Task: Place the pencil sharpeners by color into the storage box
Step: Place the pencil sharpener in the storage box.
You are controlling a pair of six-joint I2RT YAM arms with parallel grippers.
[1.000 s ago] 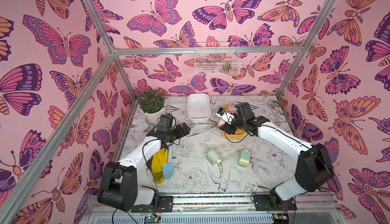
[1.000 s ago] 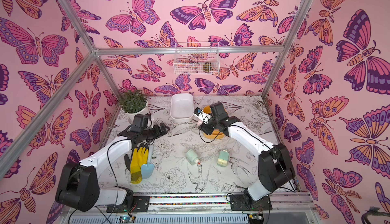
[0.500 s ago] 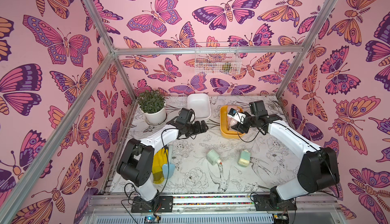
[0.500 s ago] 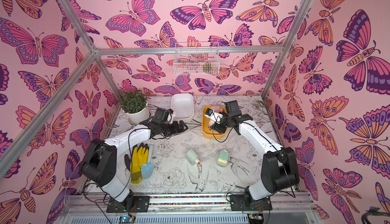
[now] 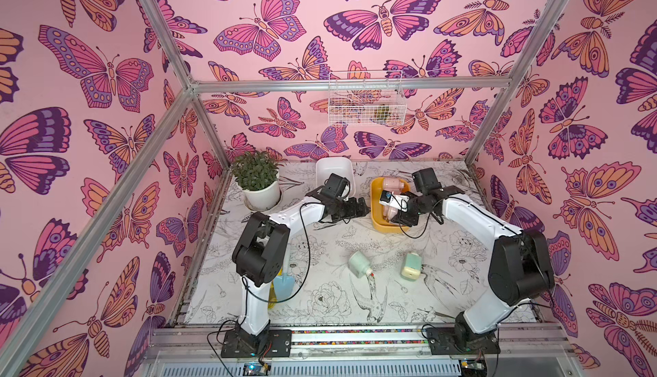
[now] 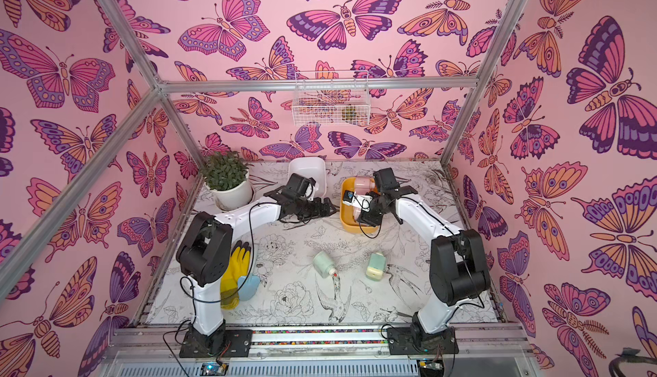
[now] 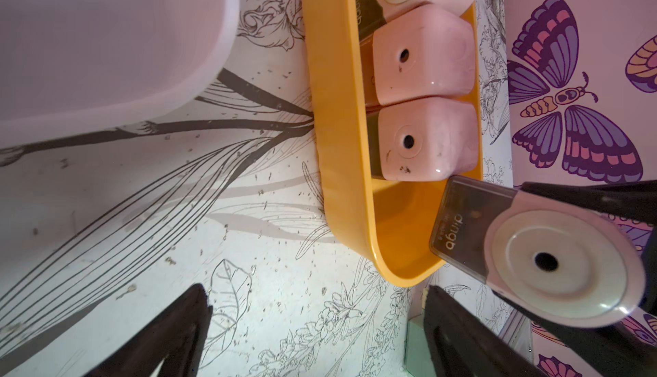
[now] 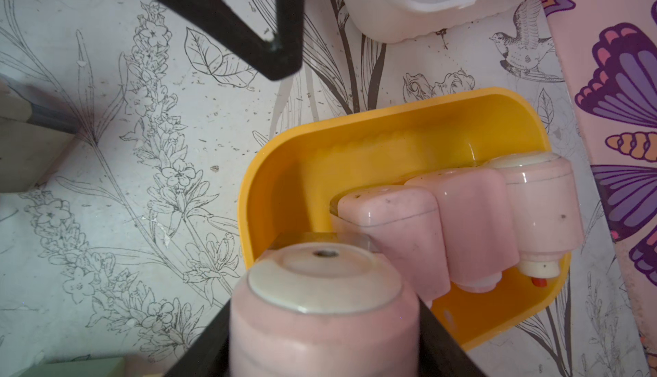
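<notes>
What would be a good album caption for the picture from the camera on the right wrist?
Right gripper holds a pink sharpener at the yellow box, where three pink sharpeners already sit side by side.

Over the last second the left gripper (image 5: 362, 207) has swung from beside the potted plant across the table, and now hangs with jaws spread and empty just short of the yellow box (image 5: 377, 224). The right gripper (image 5: 400, 211), clamped on a pink sharpener (image 8: 321, 322) (the fourth pink one), has moved right from above the box's left rim to its near end.
</notes>
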